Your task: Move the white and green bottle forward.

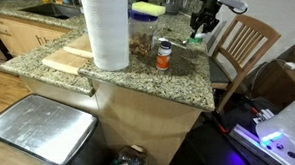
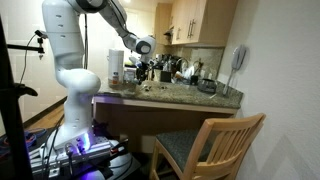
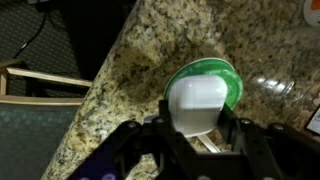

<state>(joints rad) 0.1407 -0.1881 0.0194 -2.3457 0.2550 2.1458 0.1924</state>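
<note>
1. Directly under the claw (image 3: 200,122) in the wrist view stands the white and green bottle (image 3: 204,92). The fingers (image 3: 233,120) lie against both sides of its white top with no gap showing. The claw is thus closed partway and has hold of the bottle.
2. Just beside the claw, toward the left of the wrist picture, the edge of the granite counter (image 3: 130,90) runs on a slant. Past that edge the surface drops away to a wooden chair (image 3: 40,76) and dark floor.
3. On the claw's other side, speckled stone stretches away with a few things on it.
4. In an exterior view, the claw (image 1: 198,33) hangs near the counter's far corner. An orange bottle (image 1: 164,55) stands near it and apart from it. A tall paper towel roll (image 1: 108,31) stands well beyond that.
5. Only the wrist view shows the grip itself. In an exterior view, the white arm (image 2: 70,60) reaches over the counter, and the bottle is too small to pick out among the clutter under the claw.
6. Away from the claw, the exterior views show a wooden cutting board (image 1: 68,61), a metal bin lid (image 1: 40,128), wall cabinets (image 2: 200,22) and a wall phone (image 2: 238,58).
</note>
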